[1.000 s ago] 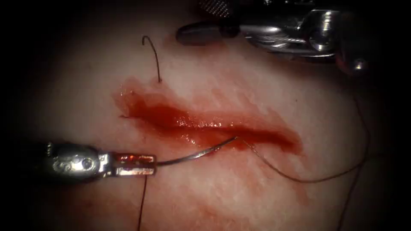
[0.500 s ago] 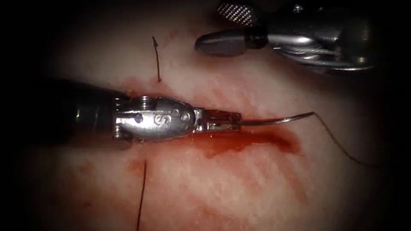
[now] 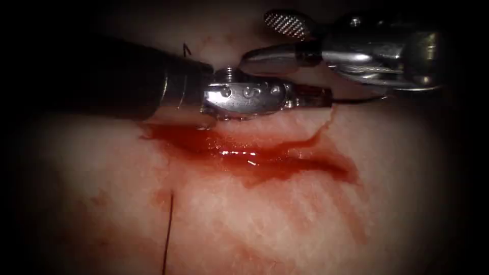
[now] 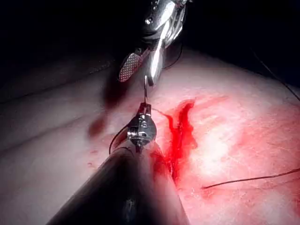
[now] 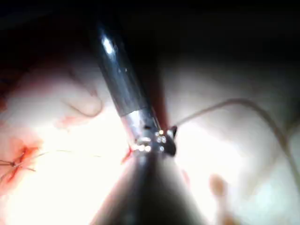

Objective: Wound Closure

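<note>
The tissue [image 3: 285, 219] carries a long cut [image 3: 249, 153] wet with red fluid. My left tool [image 3: 313, 97] lies across the tissue just above the cut, jaws shut on the curved needle [image 3: 356, 100] near one end. The needle is out of the tissue and points right, passing under the right tool. My right tool [image 3: 257, 36] hangs just above the left tool's wrist with its jaws open and nothing between them. In the left wrist view, the left tool [image 4: 144, 108] holds the needle [image 4: 146, 91] up toward the right tool's open jaws; one ribbed pad [image 4: 126, 68] faces the camera.
A dark thread [image 3: 168, 229] comes out of the tissue below the cut's left end and runs off the lower edge. A short thread end [image 3: 186, 49] stands above the cut beside the left shaft. Another thread [image 4: 243, 180] lies across the tissue.
The left tool carried the needle from over the cut's lower edge up and right, to just under the right tool. The right tool's jaws stayed open.
</note>
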You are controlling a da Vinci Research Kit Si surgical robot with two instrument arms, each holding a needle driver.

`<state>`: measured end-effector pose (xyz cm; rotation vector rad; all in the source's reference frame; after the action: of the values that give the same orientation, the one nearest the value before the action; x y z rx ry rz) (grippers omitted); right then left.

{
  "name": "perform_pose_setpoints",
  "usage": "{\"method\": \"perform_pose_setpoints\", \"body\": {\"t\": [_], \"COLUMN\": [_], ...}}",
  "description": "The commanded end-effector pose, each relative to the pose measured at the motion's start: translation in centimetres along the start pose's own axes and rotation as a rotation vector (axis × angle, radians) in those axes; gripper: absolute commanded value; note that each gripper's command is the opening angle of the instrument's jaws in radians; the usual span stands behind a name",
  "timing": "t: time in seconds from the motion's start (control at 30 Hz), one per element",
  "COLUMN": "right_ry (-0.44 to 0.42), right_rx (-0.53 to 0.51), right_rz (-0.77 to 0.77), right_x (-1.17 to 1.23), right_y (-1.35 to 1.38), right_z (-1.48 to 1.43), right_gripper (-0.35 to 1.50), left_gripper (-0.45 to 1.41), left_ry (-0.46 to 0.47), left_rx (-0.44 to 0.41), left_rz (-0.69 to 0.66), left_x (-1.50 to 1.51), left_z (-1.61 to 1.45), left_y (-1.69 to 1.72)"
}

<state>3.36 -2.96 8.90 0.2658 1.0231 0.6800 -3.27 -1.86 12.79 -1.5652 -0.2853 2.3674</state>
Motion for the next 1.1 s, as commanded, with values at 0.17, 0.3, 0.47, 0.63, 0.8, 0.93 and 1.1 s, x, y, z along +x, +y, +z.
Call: {"method": "perform_pose_setpoints", "body": {"t": [0.17,0.3,0.47,0.63,0.8,0.93,1.1], "right_ry": [-0.003,-0.005,-0.007,-0.015,-0.011,-0.004,-0.005], "right_rx": [-0.034,-0.048,-0.065,-0.110,-0.117,-0.090,-0.073], "right_rz": [0.007,0.012,0.015,0.005,0.010,0.004,-0.006], "right_x": [-0.01,-0.01,-0.01,-0.01,0.00,-0.06,-0.14], "right_y": [0.09,0.09,0.13,0.21,0.26,0.19,0.09], "right_z": [0.00,-0.01,-0.05,-0.13,-0.23,-0.22,-0.17], "right_gripper": [1.16,1.18,1.22,1.27,1.25,1.22,1.22], "left_gripper": [-0.45,0.05,0.62,0.69,0.68,0.61,0.52], "left_ry": [-0.016,-0.023,-0.029,-0.024,-0.020,-0.021,-0.026], "left_rx": [0.037,0.049,0.057,0.054,0.057,0.053,0.058], "left_rz": [-0.013,-0.073,-0.114,-0.142,-0.185,-0.193,-0.194], "left_x": [-0.16,-0.20,-0.13,0.14,0.60,0.86,0.96], "left_z": [0.07,0.01,-0.05,-0.24,-0.74,-1.17,-1.40], "left_y": [-0.14,-0.18,-0.18,-0.11,0.00,0.19,0.37]}}
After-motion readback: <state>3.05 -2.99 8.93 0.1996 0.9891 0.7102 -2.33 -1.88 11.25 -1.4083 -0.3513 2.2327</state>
